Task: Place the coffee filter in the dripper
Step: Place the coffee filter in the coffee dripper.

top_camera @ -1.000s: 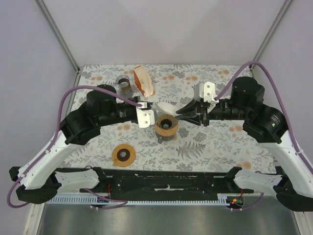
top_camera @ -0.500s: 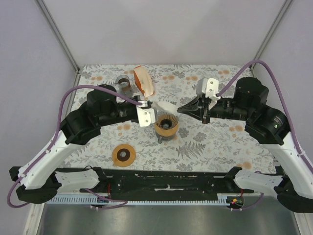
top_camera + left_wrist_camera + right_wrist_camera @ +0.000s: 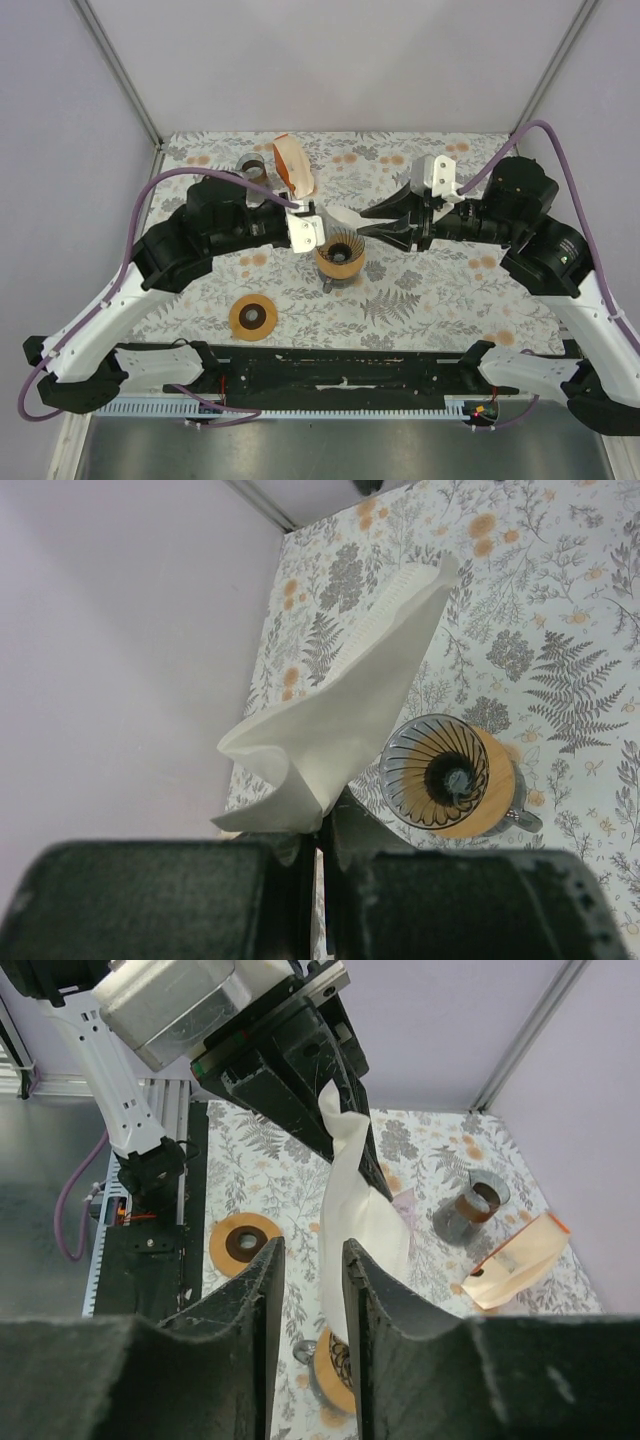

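My left gripper (image 3: 318, 216) is shut on one corner of the white paper coffee filter (image 3: 343, 217) and holds it in the air just above and behind the dripper (image 3: 340, 257). The dripper is ribbed glass on a wooden collar. In the left wrist view the filter (image 3: 350, 695) fans out from my left gripper (image 3: 326, 825), with the dripper (image 3: 448, 777) below and to its right. My right gripper (image 3: 376, 220) is open, its tips just right of the filter's free end. In the right wrist view the filter (image 3: 358, 1210) hangs beyond my right gripper (image 3: 308, 1260), above the dripper (image 3: 335, 1368).
A wooden ring (image 3: 252, 317) lies at the front left and also shows in the right wrist view (image 3: 243, 1243). A small glass cup (image 3: 254, 172) and an orange filter packet (image 3: 293, 166) stand at the back. Both also show in the right wrist view, the cup (image 3: 470, 1210) beside the packet (image 3: 515, 1258).
My right gripper has drawn back slightly to the right and its jaws have spread open. My left gripper has shifted a little right, still holding the filter.
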You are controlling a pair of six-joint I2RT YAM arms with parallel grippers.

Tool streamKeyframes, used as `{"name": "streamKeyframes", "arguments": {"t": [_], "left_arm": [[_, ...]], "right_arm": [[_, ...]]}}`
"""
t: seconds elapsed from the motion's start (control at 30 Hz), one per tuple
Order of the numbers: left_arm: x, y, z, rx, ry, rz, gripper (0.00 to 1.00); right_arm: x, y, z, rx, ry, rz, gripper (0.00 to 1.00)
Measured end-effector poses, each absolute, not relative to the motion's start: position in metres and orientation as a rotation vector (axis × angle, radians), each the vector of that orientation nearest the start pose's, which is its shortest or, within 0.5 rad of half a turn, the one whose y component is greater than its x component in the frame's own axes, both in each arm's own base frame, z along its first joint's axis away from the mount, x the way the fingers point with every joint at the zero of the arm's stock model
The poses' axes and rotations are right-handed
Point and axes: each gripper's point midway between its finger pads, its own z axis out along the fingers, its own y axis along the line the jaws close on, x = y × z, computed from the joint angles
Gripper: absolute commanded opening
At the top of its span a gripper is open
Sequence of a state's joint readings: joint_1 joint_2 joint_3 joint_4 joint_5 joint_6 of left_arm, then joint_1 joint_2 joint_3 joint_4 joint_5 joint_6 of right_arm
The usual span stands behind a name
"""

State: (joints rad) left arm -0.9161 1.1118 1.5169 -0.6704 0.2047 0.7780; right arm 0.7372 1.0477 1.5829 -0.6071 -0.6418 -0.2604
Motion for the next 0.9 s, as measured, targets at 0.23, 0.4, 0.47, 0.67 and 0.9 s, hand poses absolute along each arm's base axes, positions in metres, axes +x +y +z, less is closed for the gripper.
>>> {"name": "streamKeyframes", "arguments": {"t": [0.23,0.4,0.47,0.67,0.9], "left_arm": [[0.189,-0.274,0.412,1.499,1.040,-0.319,0.02],[0.192,-0.277,0.422,1.441,1.039,-0.330,0.02],[0.195,-0.278,0.432,1.385,1.041,-0.339,0.02],[0.188,-0.283,0.449,1.277,1.059,-0.471,0.02],[0.173,-0.291,0.467,1.179,1.081,-0.723,0.02]], "right_arm": [[0.147,0.281,0.464,-1.249,1.155,0.967,0.64],[0.147,0.280,0.455,-1.265,1.156,0.961,0.80],[0.145,0.270,0.449,-1.268,1.147,0.924,0.81],[0.154,0.241,0.451,-1.256,1.093,0.816,0.96],[0.164,0.247,0.455,-1.276,1.001,0.906,0.89]]}}
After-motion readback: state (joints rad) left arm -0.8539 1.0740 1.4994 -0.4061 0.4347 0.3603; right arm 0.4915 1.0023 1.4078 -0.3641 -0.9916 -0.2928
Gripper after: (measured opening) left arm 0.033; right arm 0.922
